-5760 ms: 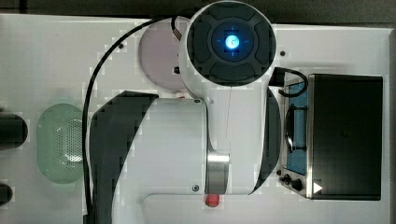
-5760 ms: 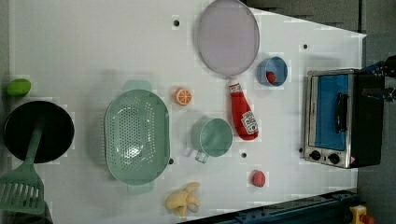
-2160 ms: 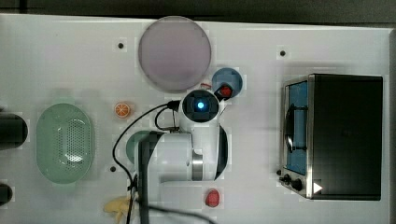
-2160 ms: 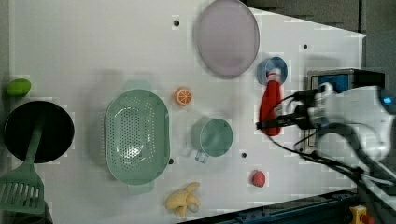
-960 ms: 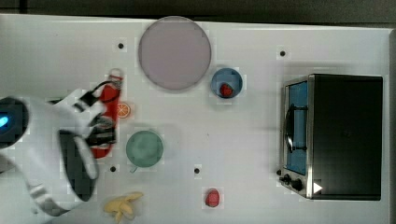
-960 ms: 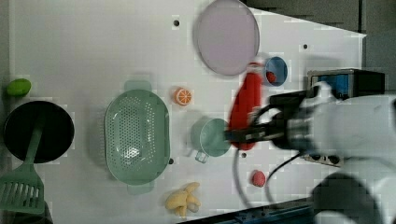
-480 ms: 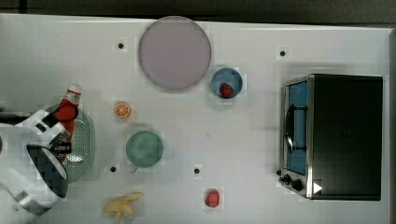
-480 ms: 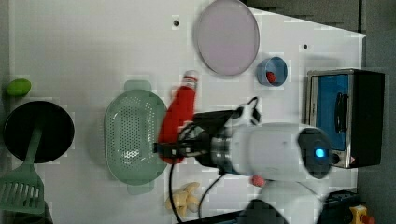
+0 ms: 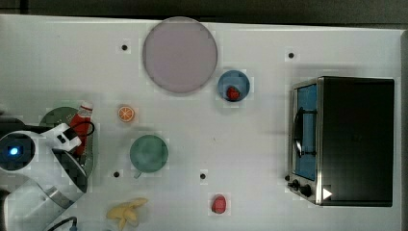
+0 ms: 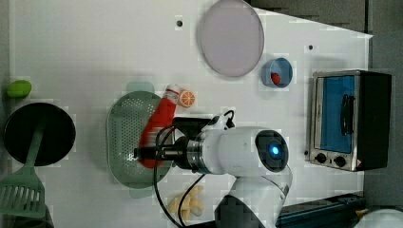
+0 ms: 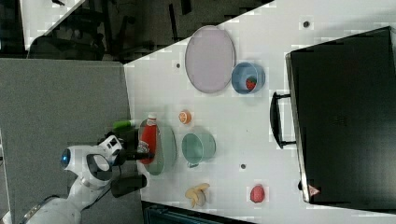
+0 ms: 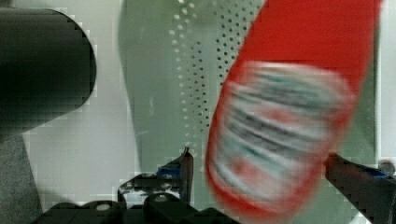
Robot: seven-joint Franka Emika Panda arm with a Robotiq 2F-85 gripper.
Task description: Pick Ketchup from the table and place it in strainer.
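Dropping tilted into strainer (image 10: 124, 137), ketchup (image 10: 157, 128) w/ blurred label, cap over rim, claw (image 12: 261, 170) spread wide (gaps both sides, not gripping), arm hiding part of strainer, orange slice (image 10: 187, 98) nearby.

A red Ketchup (image 10: 158, 127) with a white cap is over a pale mint-green, hole-dotted strainer (image 10: 122, 137).

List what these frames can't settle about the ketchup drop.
- Ketchup base, left view: covered by the tool, so how far it is above the strainer floor can't be told.
- Ketchup label, wrist view: motion-blurred, unreadable.
- Strainer, top view: largely under the arm.
- Tool-to-bottle contact, wrist view: fingers stand apart beside the bottle, touching or clear unclear.
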